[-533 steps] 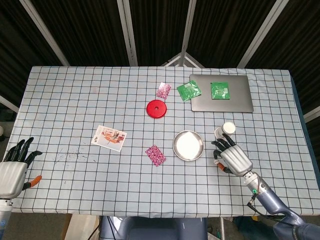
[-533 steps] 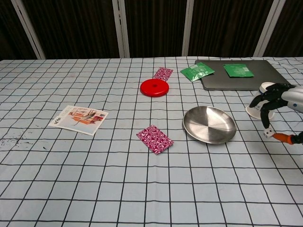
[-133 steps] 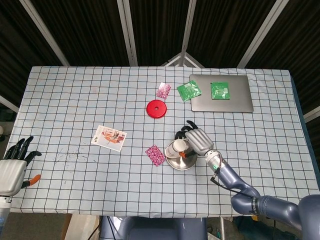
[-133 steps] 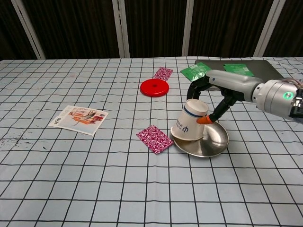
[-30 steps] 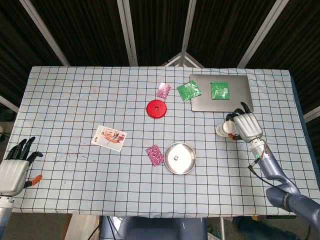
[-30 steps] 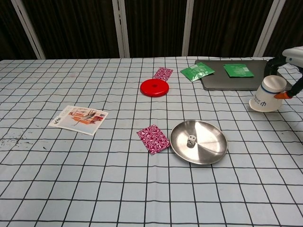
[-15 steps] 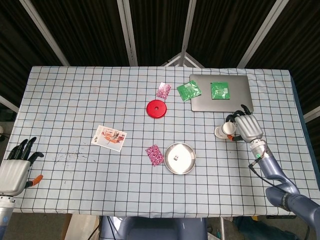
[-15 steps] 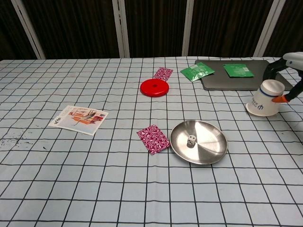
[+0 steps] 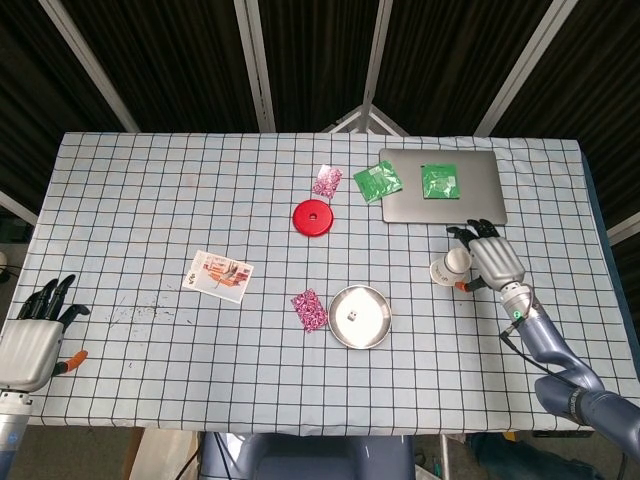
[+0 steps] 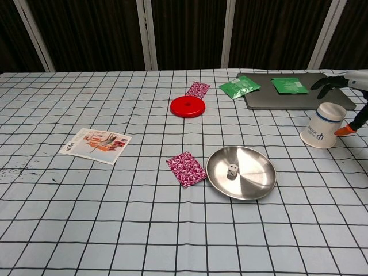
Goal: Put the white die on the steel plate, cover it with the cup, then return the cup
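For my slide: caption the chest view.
White die sits uncovered on steel plate; right hand around upturned cup.

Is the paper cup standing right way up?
No, the paper cup stands upside down, wide mouth on the tablecloth, narrow base on top.

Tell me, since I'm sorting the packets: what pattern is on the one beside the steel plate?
Packet: red-and-white swirls, clearest in the chest view.

cup (image 10: 323,133) set down, right robot hand (image 9: 492,259) opening
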